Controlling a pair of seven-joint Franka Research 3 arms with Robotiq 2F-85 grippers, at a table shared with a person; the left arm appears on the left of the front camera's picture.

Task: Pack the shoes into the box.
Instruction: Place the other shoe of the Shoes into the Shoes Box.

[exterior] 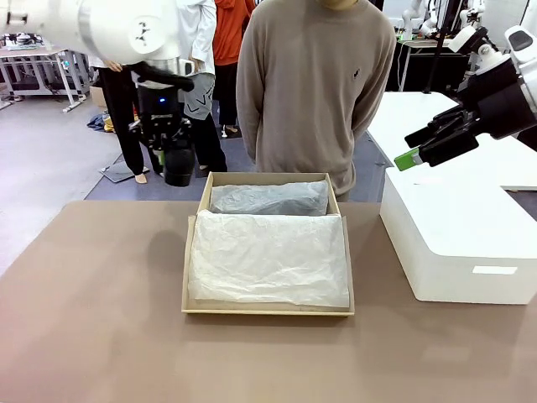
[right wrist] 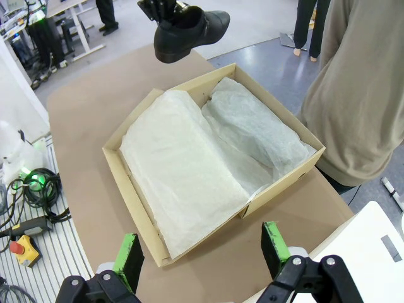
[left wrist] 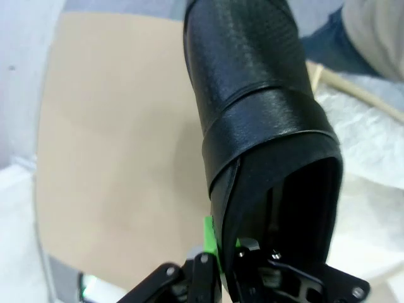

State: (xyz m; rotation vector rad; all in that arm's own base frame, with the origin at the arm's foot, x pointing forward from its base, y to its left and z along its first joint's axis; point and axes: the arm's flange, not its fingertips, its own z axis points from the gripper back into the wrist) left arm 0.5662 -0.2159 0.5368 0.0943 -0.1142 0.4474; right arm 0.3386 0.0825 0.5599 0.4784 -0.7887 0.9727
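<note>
Up beyond far-left corner of box (exterior: 268,311), left gripper (exterior: 162,133) pinches black shoe (exterior: 178,166) by opening rim, clear of table. Glossy leather: light, fairly stiff, slippery, so rim grip suits. Right gripper (exterior: 417,156) gapes wide, empty, above white box (exterior: 453,243).

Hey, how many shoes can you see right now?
1 for sure: a black shoe held by the left gripper, above the table beside the box. A dark shape under the tissue paper at the box's far end may be a second one.

The shoe (left wrist: 252,95) is grained black leather, the box (exterior: 268,311) matt cardboard, its tissue paper (exterior: 268,256) crinkled.
</note>
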